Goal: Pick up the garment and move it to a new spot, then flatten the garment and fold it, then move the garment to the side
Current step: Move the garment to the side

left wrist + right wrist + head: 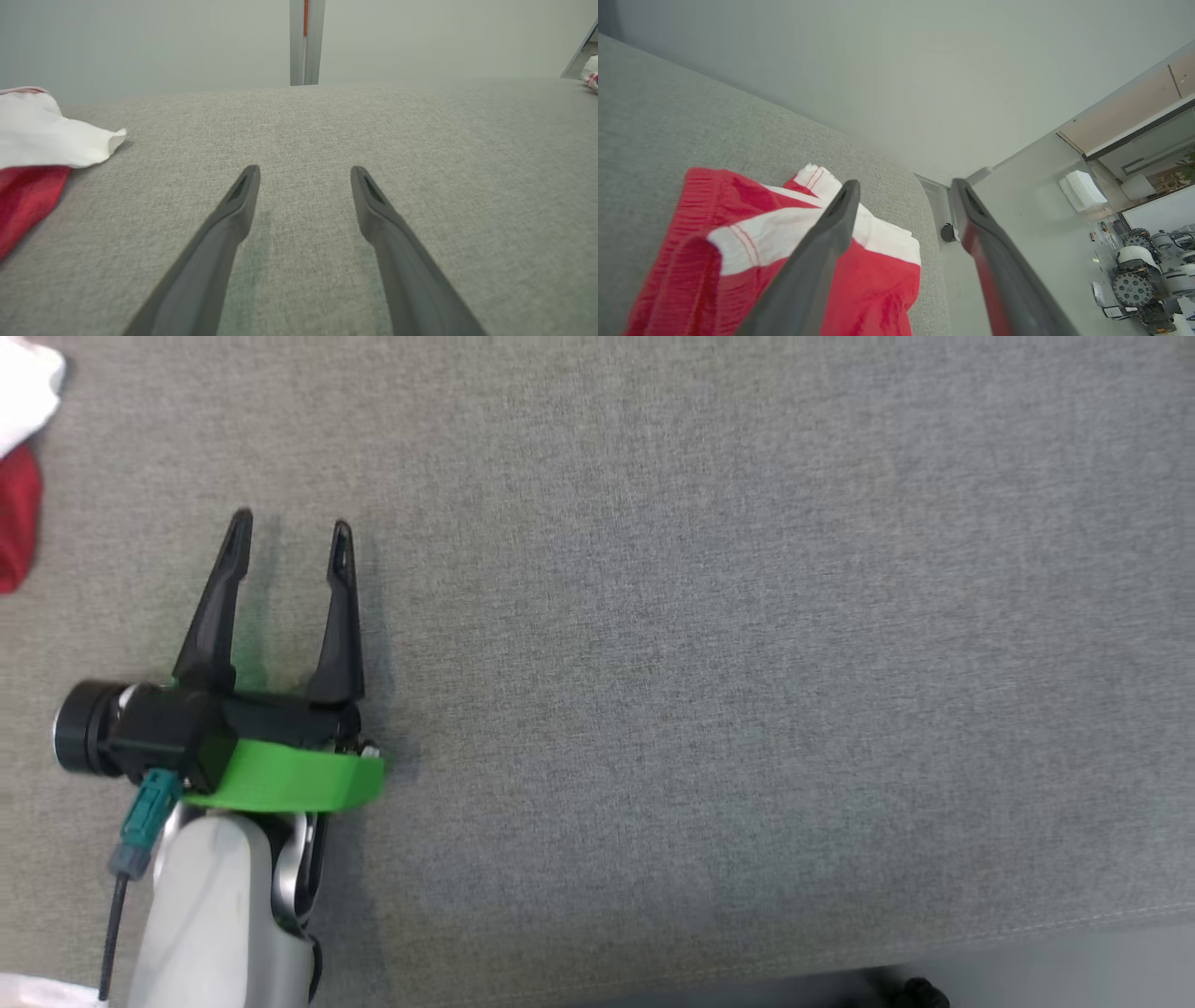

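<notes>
Basically, the job looked nearly over. Nearest in the head view, the left pincer (292,520) hung low over bare cloth, jaws wide, nothing in them. The right pincer (906,182) also had its jaws apart w/ nothing between them. It hovered above the garment (878,289); one finger crossed in front of the cloth, and I couldn't tell whether it touched.

The garment, red & white, lay as a compact bundle w/ layers doubled over, right at the edge of the surface (747,663), by a rounded corner. It sat out of the head view, off to the right, well apart from the left pincer.

So pick-up, flattening & folding were prob. done, and since the bundle sat off to one side, the last move seemed done too, or as good as. The fold wasn't tidy, tho: a white cuff stuck out at the top. What was left was prob. only getting both arms clear.

The surface was grey woven fabric, flat, w/ a wide bare stretch in the middle & right.

Beyond it stood a plain pale wall w/ a grey upright post (304,42) carrying an orange strip. Past the edge, lower down, were pale floor, a white box (1080,189) & some wheeled machinery (1139,284).
</notes>
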You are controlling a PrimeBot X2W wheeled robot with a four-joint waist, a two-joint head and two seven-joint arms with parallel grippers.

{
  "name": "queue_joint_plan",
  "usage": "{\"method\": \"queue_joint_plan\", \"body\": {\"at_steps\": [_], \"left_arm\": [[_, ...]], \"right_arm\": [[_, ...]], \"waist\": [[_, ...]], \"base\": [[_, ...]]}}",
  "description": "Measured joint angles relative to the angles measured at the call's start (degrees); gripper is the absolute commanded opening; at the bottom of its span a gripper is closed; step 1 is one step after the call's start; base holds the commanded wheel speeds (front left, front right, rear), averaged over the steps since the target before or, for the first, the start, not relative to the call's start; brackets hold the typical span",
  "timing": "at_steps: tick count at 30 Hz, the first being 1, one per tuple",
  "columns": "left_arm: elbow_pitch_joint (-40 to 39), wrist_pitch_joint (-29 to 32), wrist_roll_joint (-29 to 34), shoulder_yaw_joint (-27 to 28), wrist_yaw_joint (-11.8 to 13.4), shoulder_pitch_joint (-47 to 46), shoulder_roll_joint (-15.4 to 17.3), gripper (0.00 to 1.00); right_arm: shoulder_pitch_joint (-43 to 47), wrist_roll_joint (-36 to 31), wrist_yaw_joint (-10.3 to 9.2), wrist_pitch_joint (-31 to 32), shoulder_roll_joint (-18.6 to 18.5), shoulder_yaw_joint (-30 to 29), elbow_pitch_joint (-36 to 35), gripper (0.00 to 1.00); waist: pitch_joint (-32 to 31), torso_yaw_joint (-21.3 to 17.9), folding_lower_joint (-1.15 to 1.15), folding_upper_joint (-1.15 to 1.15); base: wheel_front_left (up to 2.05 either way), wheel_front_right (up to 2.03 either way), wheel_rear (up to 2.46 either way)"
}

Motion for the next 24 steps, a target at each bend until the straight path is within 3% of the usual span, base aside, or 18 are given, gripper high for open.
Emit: {"method": "queue_joint_plan", "body": {"at_steps": [5,11,24], "left_arm": [[1.1,0.0,-0.4,2.3,0.0,4.3,-0.3,1.00],[1.2,0.0,-0.5,5.9,0.3,9.6,-0.6,1.00],[2.0,0.0,-0.5,8.6,0.4,14.8,-0.9,1.00]], "right_arm": [[3.0,-0.4,-0.01,-4.0,4.6,-0.2,-2.2,1.00],[10.0,1.1,0.00,-5.2,12.0,-2.0,-9.8,1.00],[38.5,-2.6,-0.01,-5.3,24.0,-15.9,-32.7,1.00]], "waist": [[-4.8,0.0,0.00,0.00],[-11.1,-0.4,0.00,0.00],[-22.3,-1.1,-0.01,0.00]], "base": [[0.00,0.00,0.00],[0.00,0.00,0.00],[0.00,0.00,0.00]]}}
